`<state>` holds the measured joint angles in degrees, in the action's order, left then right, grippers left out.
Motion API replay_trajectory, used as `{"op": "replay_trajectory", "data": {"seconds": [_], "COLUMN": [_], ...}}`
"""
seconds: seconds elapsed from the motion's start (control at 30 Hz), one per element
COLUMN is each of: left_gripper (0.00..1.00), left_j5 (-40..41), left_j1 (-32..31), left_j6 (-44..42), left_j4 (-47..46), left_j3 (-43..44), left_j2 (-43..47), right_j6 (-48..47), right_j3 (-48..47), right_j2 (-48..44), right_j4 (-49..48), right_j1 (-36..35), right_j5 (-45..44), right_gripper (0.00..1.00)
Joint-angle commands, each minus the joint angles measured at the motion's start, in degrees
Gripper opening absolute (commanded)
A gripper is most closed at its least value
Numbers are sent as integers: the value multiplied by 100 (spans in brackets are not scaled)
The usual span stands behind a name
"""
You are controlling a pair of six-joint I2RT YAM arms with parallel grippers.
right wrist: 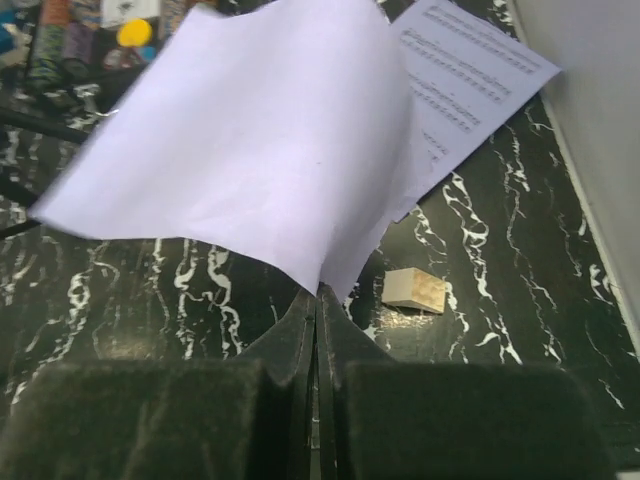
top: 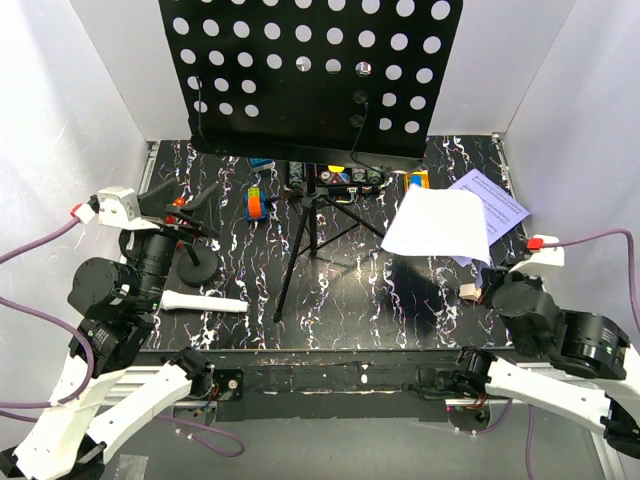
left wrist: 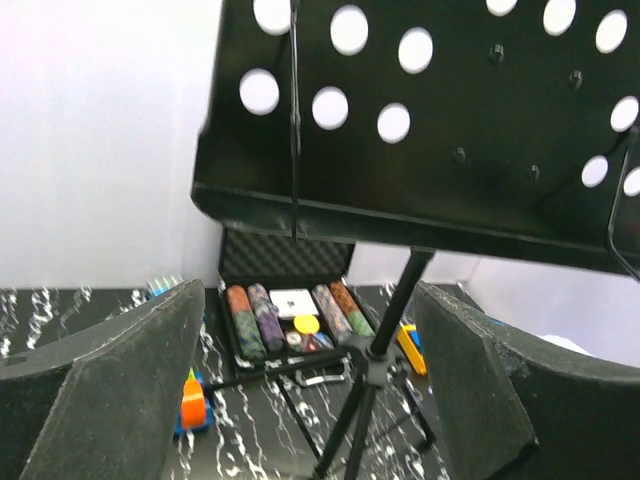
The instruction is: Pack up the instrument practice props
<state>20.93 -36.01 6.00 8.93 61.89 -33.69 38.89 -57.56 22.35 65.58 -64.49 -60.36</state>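
At left, left end effector (top: 186, 205) with fingers spread wide, gripping nothing, near the mic base (top: 195, 268). Just beside that on the worktop (top: 400, 300), white mic (top: 205, 302) lying flat: probably light, rigid, smooth; best pinched across the slim handle. Centre: stand (top: 310, 70) upright on its tripod, likely top-heavy and awkward; better taken at the pole under the desk. Behind the legs, open case (left wrist: 290, 318) holding rows of chips. Right: sheet (right wrist: 250, 150) lifted and curling, thin, floppy, easily creased, clamped by one corner between the closed-together fingers of the right end effector (right wrist: 318, 300). Second page (right wrist: 470, 70) flat on the worktop by the wall.
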Motion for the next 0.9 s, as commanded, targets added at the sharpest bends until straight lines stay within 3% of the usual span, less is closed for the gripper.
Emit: {"op": "replay_trajectory", "data": {"seconds": [0.0,0.13,0.2,0.43,0.63,0.73,0.87], "left_gripper": [85,86,86,89,92,93,94], "left_j5": [-335,-440,-528,-862,-1020,-1073,-1091], "left_j1": [6,6,6,6,6,15,6], "left_j6": [603,911,1043,1281,1413,1483,1483], "left_j4": [425,566,619,707,715,672,628], "left_j3": [-185,-256,-309,-537,-573,-625,-696], "left_j2": [196,275,310,363,135,56,21], "right_j6": [840,-264,-925,-1947,-1088,-648,468], "right_j3": [-71,33,148,307,-737,-1536,-2363], "right_j2": [629,1165,1534,2414,3344,4047,4900], "right_j4": [351,-744,-1326,-2873,-3191,-3122,-3261], "right_j1": [7,111,488,3263,5742,6219,7045], "right_j5": [-626,-434,-171,2077,5116,5638,7131], "right_gripper": [1,1,1,1,1,1,1]}}
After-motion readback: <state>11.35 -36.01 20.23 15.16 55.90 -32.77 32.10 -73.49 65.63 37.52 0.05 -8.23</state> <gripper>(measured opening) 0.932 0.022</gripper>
